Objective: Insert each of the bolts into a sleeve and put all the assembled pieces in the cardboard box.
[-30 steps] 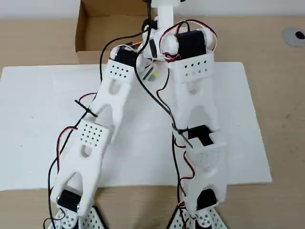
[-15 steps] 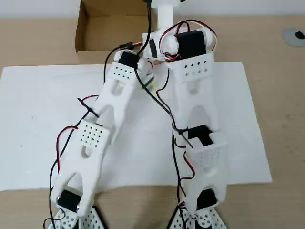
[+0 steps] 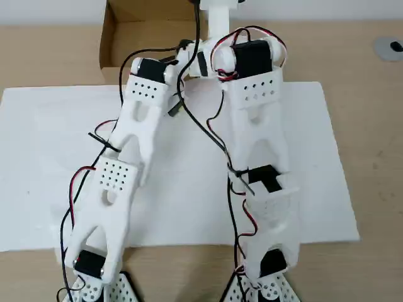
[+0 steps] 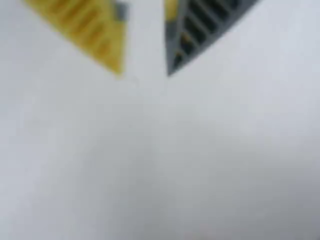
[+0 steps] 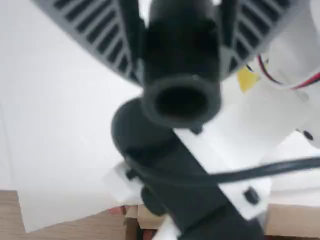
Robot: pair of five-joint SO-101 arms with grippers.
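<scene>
The right gripper (image 5: 181,35) is clenched on a black sleeve (image 5: 182,85). Its ribbed fingers (image 5: 95,35) bear on opposite sides of the barrel, so the open end projects clear of the tips. The bore looks dark and hollow, so this sleeve is judged not yet fitted with a bolt. Gripping by the barrel leaves the mouth free to accept one. The left gripper (image 4: 144,70) is released: a yellow finger (image 4: 85,25) and a dark finger (image 4: 205,25) stand apart with nothing between them, directed at the white sheet (image 4: 160,165). Close behind the sleeve sits a black motor housing (image 5: 200,175) of the other arm, with a small yellow piece (image 5: 247,80) beyond it. Whether that piece is a bolt or a finger cannot be determined. In the high view the right arm (image 3: 255,113) and the left arm (image 3: 135,119) converge at the far edge of the white sheet. The cardboard box (image 3: 106,44) stands on the bench (image 3: 365,94) just beside that edge, left of its middle. Working at this edge is judged to keep the transfer into the box short. The next step calls for a bolt to be aligned with the sleeve mouth
</scene>
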